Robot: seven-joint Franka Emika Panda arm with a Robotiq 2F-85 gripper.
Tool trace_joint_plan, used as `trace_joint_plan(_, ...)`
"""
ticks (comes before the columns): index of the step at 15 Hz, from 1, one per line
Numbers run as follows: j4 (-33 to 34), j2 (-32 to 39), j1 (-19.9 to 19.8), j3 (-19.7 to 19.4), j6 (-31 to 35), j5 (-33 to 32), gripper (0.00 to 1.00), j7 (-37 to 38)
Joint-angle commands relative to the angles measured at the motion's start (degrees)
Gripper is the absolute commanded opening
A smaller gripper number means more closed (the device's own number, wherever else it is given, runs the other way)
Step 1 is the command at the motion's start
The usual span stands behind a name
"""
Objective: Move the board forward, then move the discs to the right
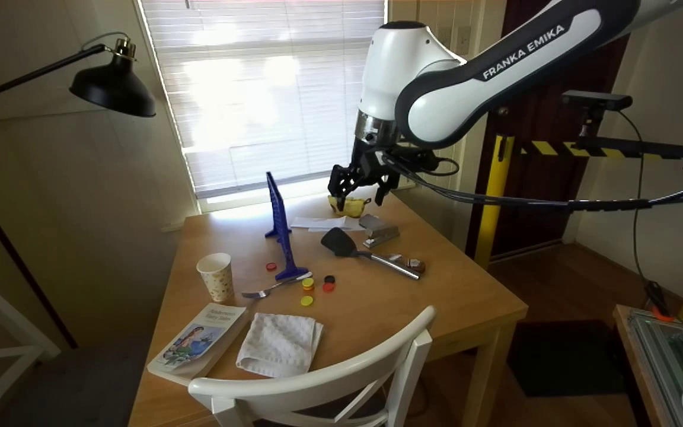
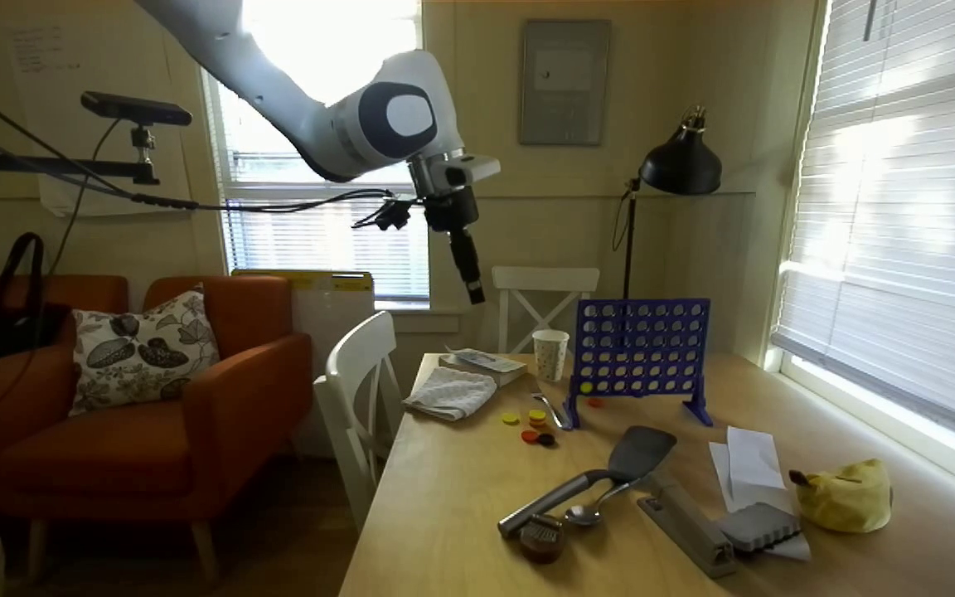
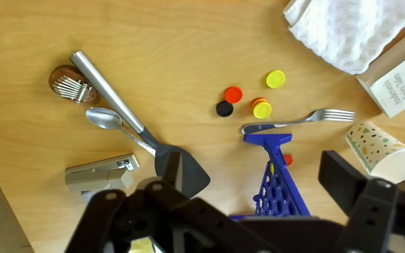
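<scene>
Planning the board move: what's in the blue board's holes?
Yellow disc in a bottom corner hole of the board; no other visible. In the wrist view, the gripper hides part of it.

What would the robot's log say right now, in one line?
fingers: open, above table, holding nothing | board: upright on table | loose discs: red, yellow, on table | yellow disc: showing in board's bottom row

The arm (image 1: 448,112) has smooth white shells (image 1: 401,65) trimmed in black, one dark strip (image 1: 523,53) lettered FRANKA EMIKA in white. A shiny metal collar (image 1: 375,126) sits above the black wrist (image 1: 371,159), with dark cables (image 1: 561,205) bundled beside it. The fingers (image 3: 341,181) are black and blocky, with round screw heads (image 3: 383,183).
</scene>
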Motion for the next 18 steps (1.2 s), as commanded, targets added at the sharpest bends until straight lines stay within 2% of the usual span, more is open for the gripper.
trace_joint_plan(1, 9.9, 9.8, 4.3, -3.0, 4.4, -5.2, 1.00, 9.0)
trace_joint_plan(4, 18.6, 16.9, 8.0, -6.7, 6.0, -8.4, 1.00, 15.7)
trace_joint_plan(5, 21.6, 19.3, 7.9, -6.9, 6.2, -9.9, 1.00, 18.1)
trace_joint_plan(6, 24.3, 21.4, 9.9, -9.6, 6.8, -10.2, 1.00, 19.4)
trace_joint_plan(7, 27.2, 23.7, 9.6, -9.7, 7.0, -11.6, 1.00, 21.6)
trace_joint_plan(8, 29.9, 25.6, 11.0, -12.0, 7.0, -11.3, 1.00, 22.3)
trace_joint_plan(11, 36.5, 31.2, 11.9, -15.6, 8.2, -12.2, 1.00, 24.1)
trace_joint_plan(18, 46.7, 41.5, 13.7, -22.5, 10.8, -12.9, 1.00, 26.5)
